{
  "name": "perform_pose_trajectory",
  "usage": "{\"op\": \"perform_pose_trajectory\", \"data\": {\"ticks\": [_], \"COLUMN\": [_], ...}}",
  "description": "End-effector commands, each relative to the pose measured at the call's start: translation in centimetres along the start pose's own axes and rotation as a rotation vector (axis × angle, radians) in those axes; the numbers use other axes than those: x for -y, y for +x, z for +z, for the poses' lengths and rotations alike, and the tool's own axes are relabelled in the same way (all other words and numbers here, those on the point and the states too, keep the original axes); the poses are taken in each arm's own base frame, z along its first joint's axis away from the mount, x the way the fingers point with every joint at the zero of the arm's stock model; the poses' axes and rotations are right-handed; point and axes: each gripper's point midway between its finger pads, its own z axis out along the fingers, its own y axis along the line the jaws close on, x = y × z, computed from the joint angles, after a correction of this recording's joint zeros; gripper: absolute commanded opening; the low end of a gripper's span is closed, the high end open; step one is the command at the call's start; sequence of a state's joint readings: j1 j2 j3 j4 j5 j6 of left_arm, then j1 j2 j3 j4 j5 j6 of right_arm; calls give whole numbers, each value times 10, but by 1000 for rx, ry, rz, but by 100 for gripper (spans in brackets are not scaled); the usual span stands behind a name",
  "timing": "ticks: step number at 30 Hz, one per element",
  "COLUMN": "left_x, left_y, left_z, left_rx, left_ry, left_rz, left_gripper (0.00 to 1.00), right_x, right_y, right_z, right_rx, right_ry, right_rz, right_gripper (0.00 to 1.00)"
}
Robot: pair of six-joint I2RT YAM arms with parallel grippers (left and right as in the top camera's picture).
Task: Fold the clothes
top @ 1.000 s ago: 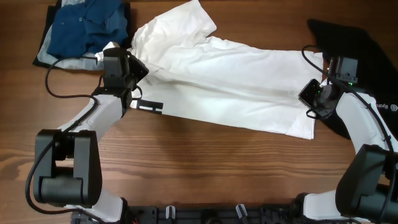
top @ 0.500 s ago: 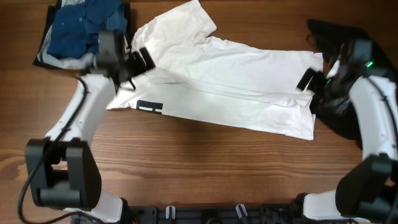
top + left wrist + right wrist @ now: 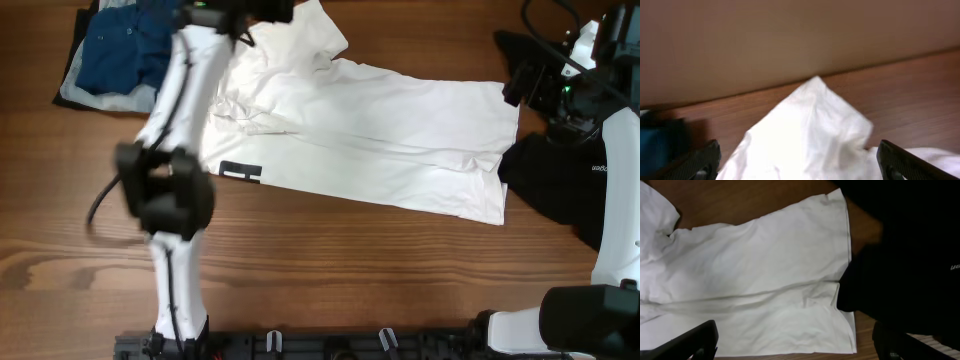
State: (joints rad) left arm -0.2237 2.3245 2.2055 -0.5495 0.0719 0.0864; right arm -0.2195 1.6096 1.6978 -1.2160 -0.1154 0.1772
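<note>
The clothes, a white T-shirt [image 3: 380, 130], lie folded lengthwise across the table, with one sleeve [image 3: 300, 35] spread toward the far edge and a black print [image 3: 240, 172] at the near left. My left gripper [image 3: 250, 10] is raised over the far edge by the sleeve. In the left wrist view it [image 3: 800, 170] is open, with the sleeve [image 3: 810, 130] below it and nothing held. My right gripper [image 3: 528, 85] hovers above the shirt's right end. In the right wrist view it [image 3: 795, 347] is wide open over the hem [image 3: 790, 330], apart from the cloth.
A blue collared shirt [image 3: 130, 50] lies on grey cloth at the far left corner. A black garment [image 3: 560, 170] lies at the right, overlapping the white shirt's right edge [image 3: 900, 255]. Bare wood table [image 3: 330, 270] runs along the front.
Both grippers have opened, let go of the shirt and lifted away. The left arm swung up toward the far edge; the right rose toward the far right.
</note>
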Motion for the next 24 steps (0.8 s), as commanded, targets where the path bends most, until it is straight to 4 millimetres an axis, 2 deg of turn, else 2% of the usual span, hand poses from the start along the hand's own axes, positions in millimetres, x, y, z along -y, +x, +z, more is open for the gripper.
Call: {"op": "perform_pose_trajectory", "data": {"ticks": [1,4,8,15,24], "left_x": [26,33,38,30,24], "left_y": [22,35,55,82,107], "left_z": [56,90,118,142,151], "left_rx": [3,42,54,29,-33], "left_ry": [-8,-13,21,11,6], "left_rz": [161,133,59,42,37], "left_gripper": [100,100,100,100,96], "right_x": [-1,0,1,-5,-6], "right_y": [4,8,7,2,2], "right_z": [9,13,15,15,15], "right_rx": [-33,-47,-45,-23,-23], "right_ry": [-9,-7,-5,-14,-17], "right_rz": [-16,-14,-14,-26,-27], "right_gripper": [99,100,100,100,100]}}
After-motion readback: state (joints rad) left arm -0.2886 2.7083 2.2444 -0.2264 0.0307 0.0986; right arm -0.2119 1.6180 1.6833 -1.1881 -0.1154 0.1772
